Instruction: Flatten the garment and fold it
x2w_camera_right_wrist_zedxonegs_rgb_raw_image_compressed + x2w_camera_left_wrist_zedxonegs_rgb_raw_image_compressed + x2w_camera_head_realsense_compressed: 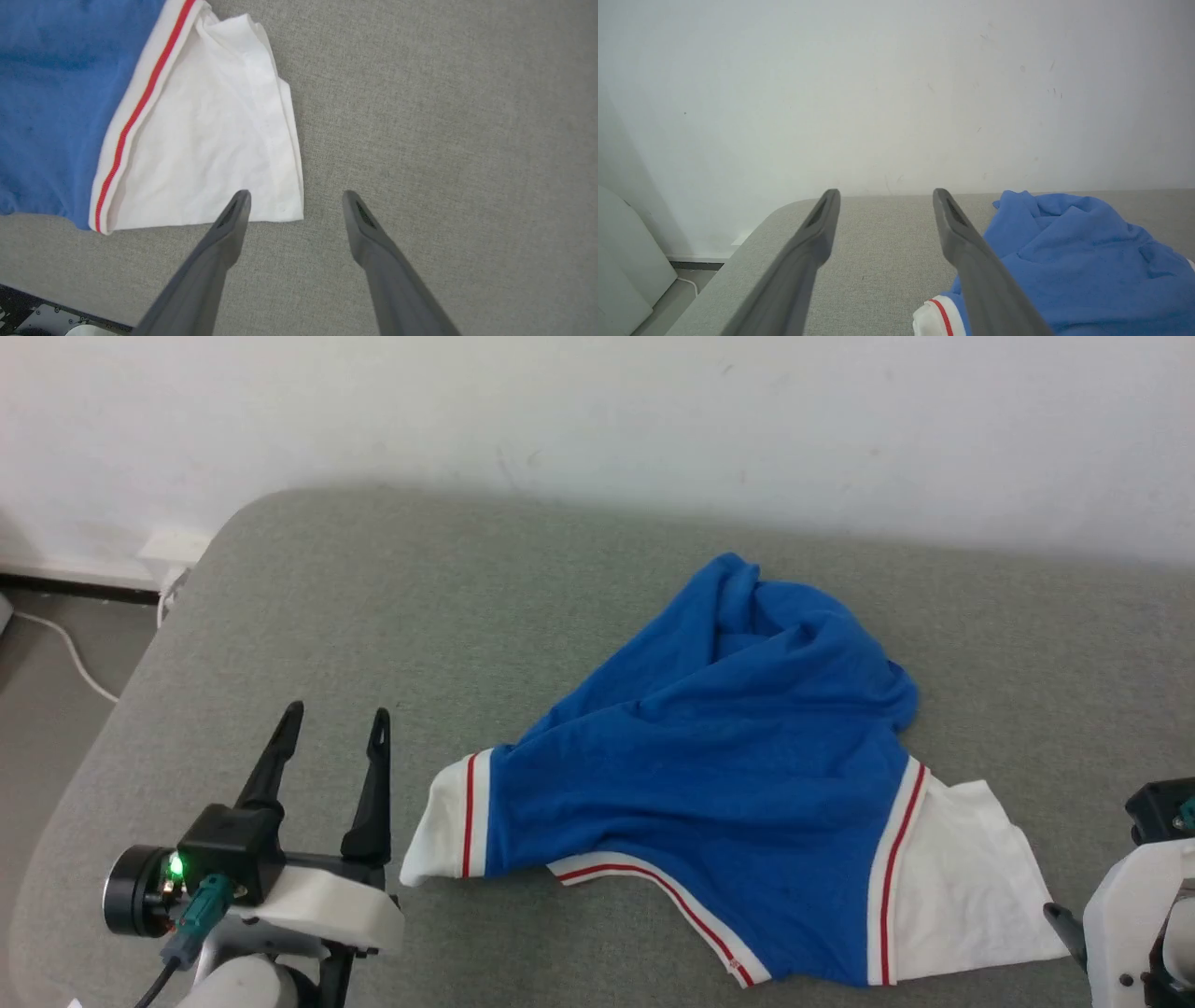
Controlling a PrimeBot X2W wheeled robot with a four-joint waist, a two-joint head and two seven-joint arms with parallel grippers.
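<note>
My left gripper (337, 711) sits spread and empty just left of the crumpled blue jersey (709, 775) on the grey cushion (485, 607), my right gripper (295, 195) spread at its white sleeve (210, 140) corner; risk: grabbing bunched layers drags the heap instead of flattening it.

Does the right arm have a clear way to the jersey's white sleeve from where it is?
Probably yes: the right gripper is open, its tips by the white sleeve corner, and nothing lies between them on the grey surface.
</note>
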